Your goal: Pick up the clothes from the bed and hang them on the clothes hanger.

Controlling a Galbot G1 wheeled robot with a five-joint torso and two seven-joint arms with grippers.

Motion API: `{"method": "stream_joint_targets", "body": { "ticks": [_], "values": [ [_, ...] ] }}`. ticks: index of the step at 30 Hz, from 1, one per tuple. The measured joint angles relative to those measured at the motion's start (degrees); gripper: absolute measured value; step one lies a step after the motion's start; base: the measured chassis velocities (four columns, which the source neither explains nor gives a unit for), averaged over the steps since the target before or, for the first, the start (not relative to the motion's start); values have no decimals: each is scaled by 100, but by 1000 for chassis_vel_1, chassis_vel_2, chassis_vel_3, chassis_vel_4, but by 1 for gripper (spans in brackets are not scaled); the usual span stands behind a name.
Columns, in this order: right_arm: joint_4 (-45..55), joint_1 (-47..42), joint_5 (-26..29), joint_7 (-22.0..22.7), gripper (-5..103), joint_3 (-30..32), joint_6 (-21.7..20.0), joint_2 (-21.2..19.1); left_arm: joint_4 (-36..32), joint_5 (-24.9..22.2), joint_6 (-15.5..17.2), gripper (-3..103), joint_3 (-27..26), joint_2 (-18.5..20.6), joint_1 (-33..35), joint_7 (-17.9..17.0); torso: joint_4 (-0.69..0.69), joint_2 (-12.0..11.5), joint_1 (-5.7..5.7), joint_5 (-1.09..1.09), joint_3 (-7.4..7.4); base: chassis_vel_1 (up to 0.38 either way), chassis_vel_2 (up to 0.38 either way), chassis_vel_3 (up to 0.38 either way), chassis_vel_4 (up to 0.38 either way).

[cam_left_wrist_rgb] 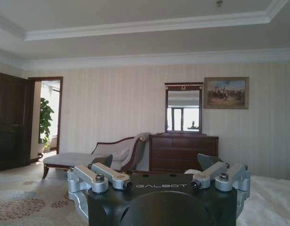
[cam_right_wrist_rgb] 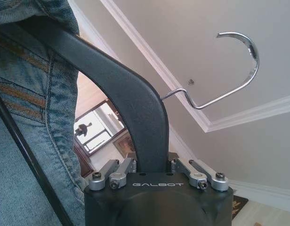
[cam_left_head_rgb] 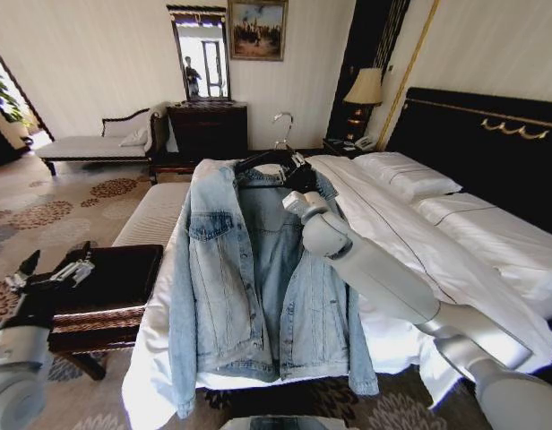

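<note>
The right gripper is up over the bed with its jaws clamped tight on the black arm of the clothes hanger, the silver hook curving away just above it. Hanging straight below that gripper, the light-blue denim jacket is draped on the hanger, open at the front, its hem and sleeves dangling over the white sheets at the foot of the bed. Well off to the side, the left gripper sits low by a dark wooden bench, fingers spread wide and holding nothing.
</note>
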Motion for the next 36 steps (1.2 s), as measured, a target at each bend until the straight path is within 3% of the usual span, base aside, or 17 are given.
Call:
{"method": "stream_joint_targets", "body": {
  "ticks": [15,29,36],
  "values": [
    [225,1048,170,-159,26,123,164,-634,267,222,-208,100,250,-219,-16,83,0,0,0,0,0,0,0,0,0],
    [74,2313,799,-215,26,-118,234,-943,268,615,-284,100,552,-314,6,109,1,0,0,-1,0,0,0,0,0],
    [119,2508,1040,-275,26,-165,317,-1161,136,653,-314,100,557,-305,133,146,1,0,0,-1,0,0,0,0,0]
  ]
}}
